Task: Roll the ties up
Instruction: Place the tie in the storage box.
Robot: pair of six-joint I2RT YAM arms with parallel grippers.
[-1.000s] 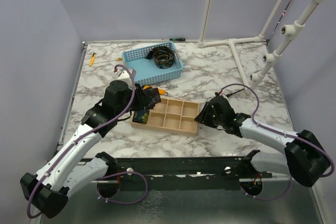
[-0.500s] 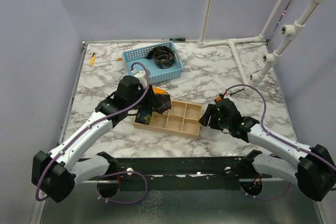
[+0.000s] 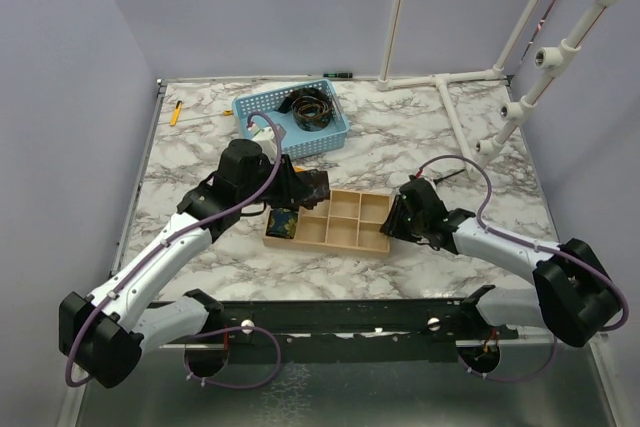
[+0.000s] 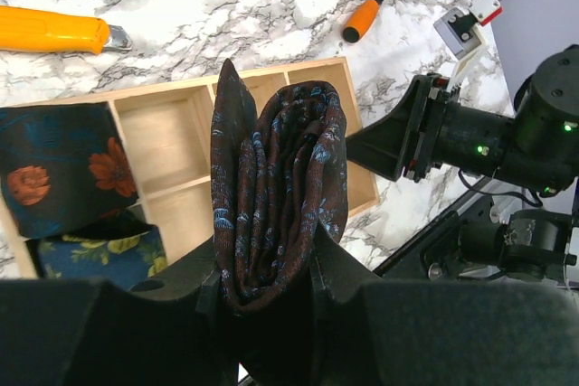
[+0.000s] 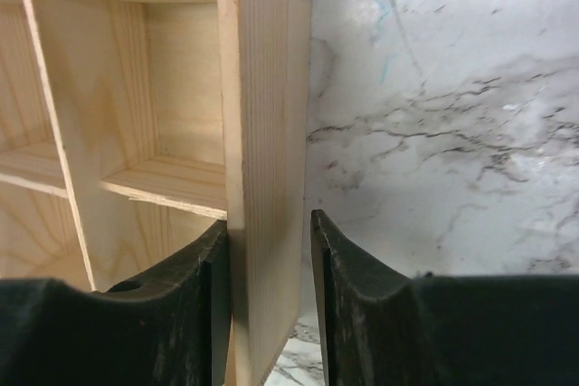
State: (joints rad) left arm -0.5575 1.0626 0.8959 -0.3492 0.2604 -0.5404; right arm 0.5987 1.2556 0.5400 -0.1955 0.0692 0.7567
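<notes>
Your left pincer (image 4: 267, 282) is clamped on a folded tie (image 4: 276, 178) (maroon-brown with small blue figures) and holds it on edge, the folds standing up out of the jaws. From above you see it over the far left part of the wooden tray (image 4: 167, 142); whether the fabric touches the wood you cannot tell. Your right pincer (image 5: 269, 250) is part open astride the tray's right end wall, with one finger inside the end compartment and the other outside it.

Two more ties lie in the tray at its left end. A dark tie with red-orange flowers (image 4: 63, 169) fills one compartment, and a blue tie with yellow marks (image 4: 99, 255) sits in the compartment beside it, nearer the arms.

At the far side of the desk (image 3: 420, 137) a blue basket (image 3: 262, 107) holds a coiled tie (image 3: 312, 109). An orange-handled screwdriver (image 4: 360, 20) and an orange knife (image 4: 50, 31) lie on the marble beyond the tray, well apart from each other
</notes>
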